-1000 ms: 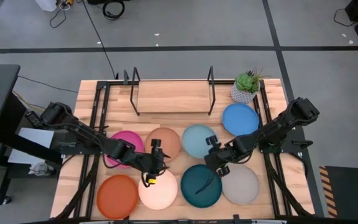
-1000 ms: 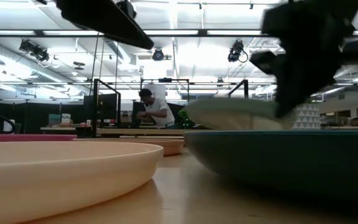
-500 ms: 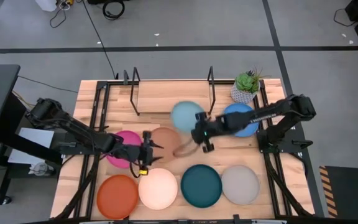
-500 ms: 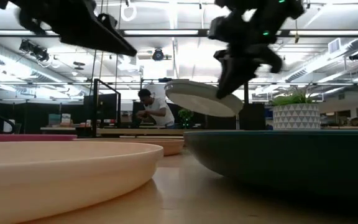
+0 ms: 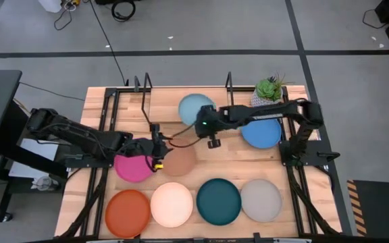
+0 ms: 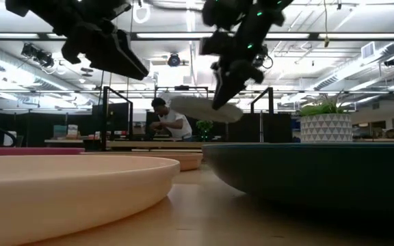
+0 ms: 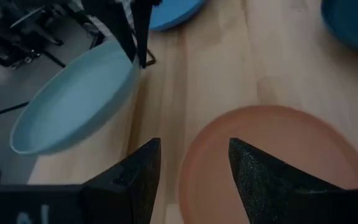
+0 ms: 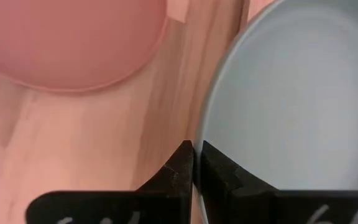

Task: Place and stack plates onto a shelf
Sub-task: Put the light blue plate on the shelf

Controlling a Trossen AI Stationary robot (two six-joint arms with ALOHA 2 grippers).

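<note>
The light blue plate covered part of the shelf, and the left arm hid one edge of the tan plate.

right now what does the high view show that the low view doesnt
Only the high view shows the whole layout: the shelf, the blue plate, the magenta pink plate, the orange plate and the grey plate, plus the left gripper open over the tan plate.

Only the low view shows height: the light blue plate hangs clear of the table, and a person sits in the room behind.

Both show the right gripper pinching the light blue plate's rim, the cream plate, the dark teal plate and the potted plant.
</note>
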